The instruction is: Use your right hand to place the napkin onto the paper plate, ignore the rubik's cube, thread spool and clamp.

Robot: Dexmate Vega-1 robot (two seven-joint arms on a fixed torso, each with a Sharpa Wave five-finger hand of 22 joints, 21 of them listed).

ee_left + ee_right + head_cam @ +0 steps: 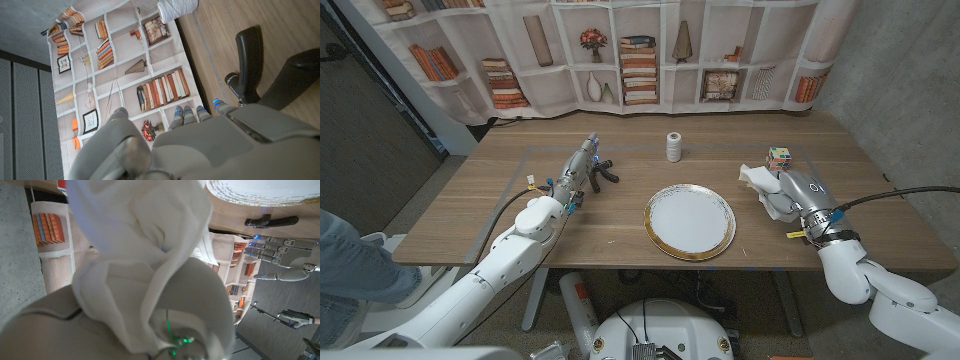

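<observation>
The napkin (761, 186) is already gathered in the right robot hand (792, 196), near the right edge of the surface (500, 230) and just in front of the rubik's cube (780, 157). The right wrist view shows the white cloth (145, 255) bunched over the back of the fingers, so the grasp looks done and the carry is the step in hand. I cannot tell whether the napkin is clear of the wood yet.

The paper plate (689, 221) sits at the middle of the surface toward the near edge, well apart from the napkin. The next move calls for a sweep toward the middle until the cloth hangs over the plate, then a release.

The right forearm comes in from the near right corner, fingers closed around the napkin. The left robot hand (580, 170) reaches out along the left half, fingers extended and holding nothing, beside the clamp (601, 172).
</observation>
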